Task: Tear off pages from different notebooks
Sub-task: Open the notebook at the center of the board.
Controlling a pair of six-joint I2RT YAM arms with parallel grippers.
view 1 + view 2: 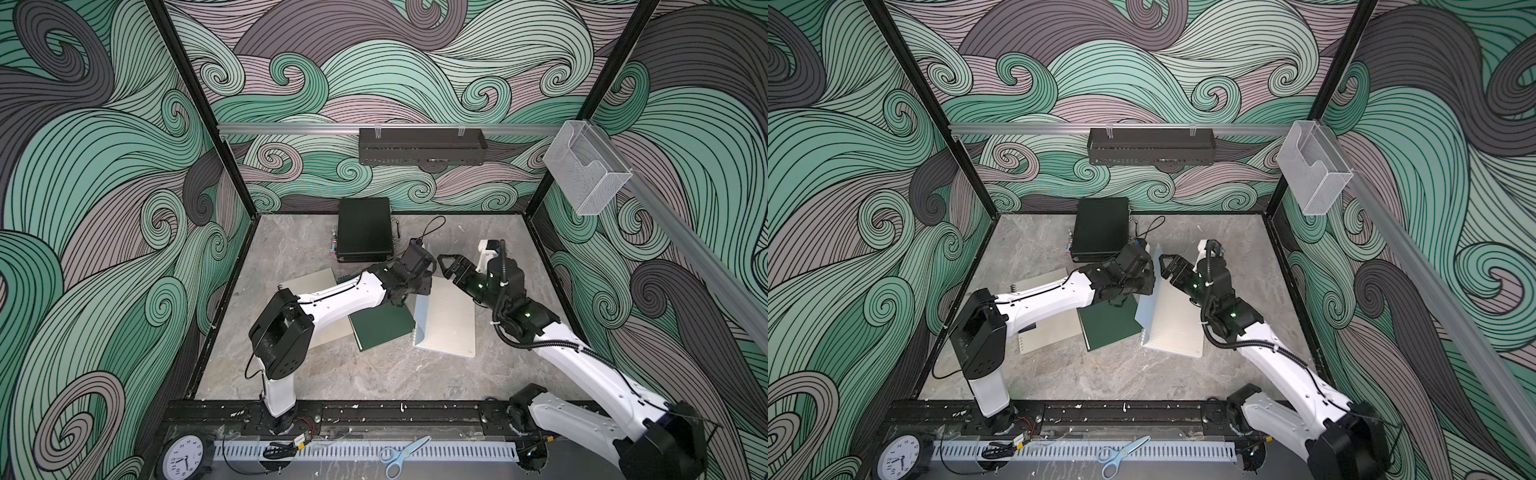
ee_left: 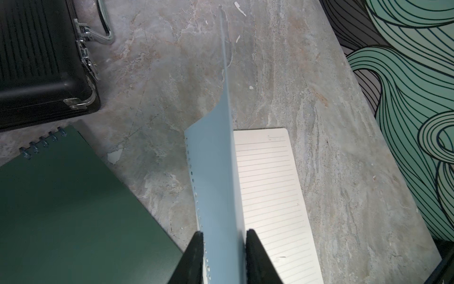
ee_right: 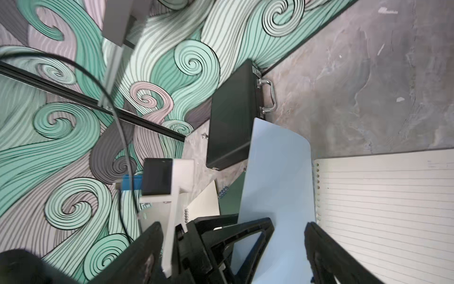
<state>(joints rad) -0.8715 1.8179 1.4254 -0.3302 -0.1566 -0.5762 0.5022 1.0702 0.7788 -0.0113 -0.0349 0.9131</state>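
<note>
Notebooks are what we're watching. The light blue notebook lies open on the bench right under both grippers, lined page up. We see the left gripper closing on its blue cover, which stands nearly upright between the two fingers, with its punched edge along the spine. We catch the right gripper facing it from the other side, jaws spread wide. The cover shows between them in the wrist view, with no pinch that we can see. In both top views the two grippers sit tip to tip above the page. Just behind the left gripper, under its wrist, the dark green notebook lies closed, one corner just beside the blue one. Further back under that arm we glimpse the beige notebook, partly hidden. Beyond the left gripper sits the black case.
</note>
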